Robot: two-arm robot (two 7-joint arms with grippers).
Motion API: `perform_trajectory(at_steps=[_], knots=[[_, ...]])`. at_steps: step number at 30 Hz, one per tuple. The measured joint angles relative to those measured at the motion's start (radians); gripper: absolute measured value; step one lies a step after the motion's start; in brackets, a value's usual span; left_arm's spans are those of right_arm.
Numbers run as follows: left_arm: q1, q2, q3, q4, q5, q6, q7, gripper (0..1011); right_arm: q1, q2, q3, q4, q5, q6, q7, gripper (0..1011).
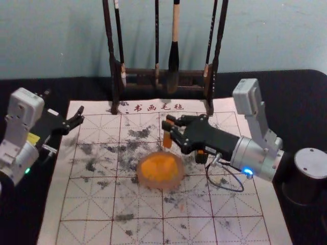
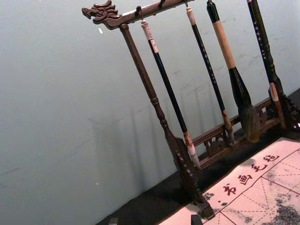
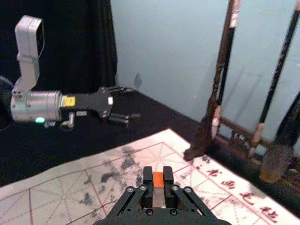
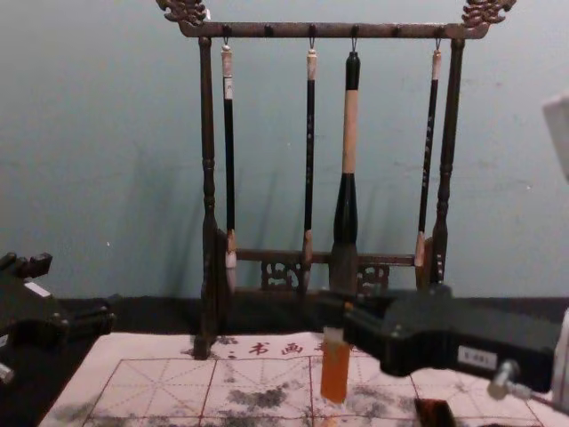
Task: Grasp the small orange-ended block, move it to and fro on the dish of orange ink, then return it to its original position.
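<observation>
Head view: the right hand [image 1: 167,122] is clamping the small block [image 1: 167,139], pale at its gripped middle and orange above and below, its long axis running upright. It is hanging near the far rim of the round, pinkish dish [image 1: 160,185], so the rub is probably calling for a move robotward and down onto the smeared orange ink [image 1: 160,167]. The left hand [image 1: 79,115], farther away, is waiting over the left side, fingers apart. A pale, ink-blotched mat [image 1: 97,229] is lying beneath.
</observation>
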Motion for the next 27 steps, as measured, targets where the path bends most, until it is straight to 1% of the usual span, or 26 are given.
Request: perform_trajectory(at_steps=[10, 13, 16, 27], knots=[[0.000, 0.000, 0.000, 0.000, 0.000, 0.000, 0.000, 1001, 0.027, -0.010, -0.040, 0.043, -0.032, 0.033, 0.032, 131], [0.000, 0.000, 0.000, 0.000, 0.000, 0.000, 0.000, 1001, 0.031, -0.014, -0.044, 0.051, -0.037, 0.038, 0.032, 131], [0.000, 0.000, 0.000, 0.000, 0.000, 0.000, 0.000, 1001, 0.037, -0.026, -0.048, 0.068, -0.045, 0.040, 0.025, 131], [0.000, 0.000, 0.000, 0.000, 0.000, 0.000, 0.000, 1001, 0.048, -0.060, -0.049, 0.118, -0.056, 0.037, 0.011, 131]])
